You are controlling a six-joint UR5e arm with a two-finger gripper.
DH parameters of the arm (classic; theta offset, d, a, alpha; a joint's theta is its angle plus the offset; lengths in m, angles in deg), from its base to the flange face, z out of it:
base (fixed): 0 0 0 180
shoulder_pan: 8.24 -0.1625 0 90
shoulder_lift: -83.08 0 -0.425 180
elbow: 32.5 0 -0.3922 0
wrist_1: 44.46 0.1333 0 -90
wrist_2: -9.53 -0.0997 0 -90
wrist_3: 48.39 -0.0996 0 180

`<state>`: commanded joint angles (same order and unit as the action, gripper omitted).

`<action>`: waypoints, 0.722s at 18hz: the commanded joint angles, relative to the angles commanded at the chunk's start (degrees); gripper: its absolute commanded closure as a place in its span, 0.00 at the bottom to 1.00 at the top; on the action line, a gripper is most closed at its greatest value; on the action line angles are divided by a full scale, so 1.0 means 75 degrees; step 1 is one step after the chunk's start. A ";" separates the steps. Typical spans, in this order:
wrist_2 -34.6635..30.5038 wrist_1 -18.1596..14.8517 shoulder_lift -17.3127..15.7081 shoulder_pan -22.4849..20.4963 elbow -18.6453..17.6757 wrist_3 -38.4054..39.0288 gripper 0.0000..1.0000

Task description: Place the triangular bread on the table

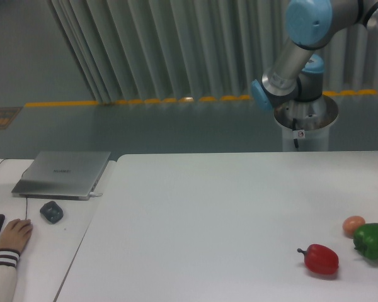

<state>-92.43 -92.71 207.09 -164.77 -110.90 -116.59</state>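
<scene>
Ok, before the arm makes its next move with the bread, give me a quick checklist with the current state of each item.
1. Gripper in view: not ok. Only the arm's elbow and base show; the gripper is out of frame.
2. Triangular bread located: cannot tell. No bread shows anywhere in this view.
3. Free drop area on the table: ok. The middle of the white top is bare.
4. Clutter to avoid: ok. The red pepper, green pepper and small orange-brown ball sit grouped at the right edge.
5. Person clear of the table: ok. A hand rests on the side desk by the mouse and laptop.
</scene>
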 joint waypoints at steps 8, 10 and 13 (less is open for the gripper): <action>-0.0012 0.0000 0.0164 0.0105 0.0058 0.0012 0.00; -0.0012 0.0000 0.0176 0.0106 0.0059 0.0012 0.00; -0.0024 0.0000 0.0200 0.0094 0.0070 0.0012 0.00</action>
<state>-92.60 -92.71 208.59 -164.07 -110.37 -116.50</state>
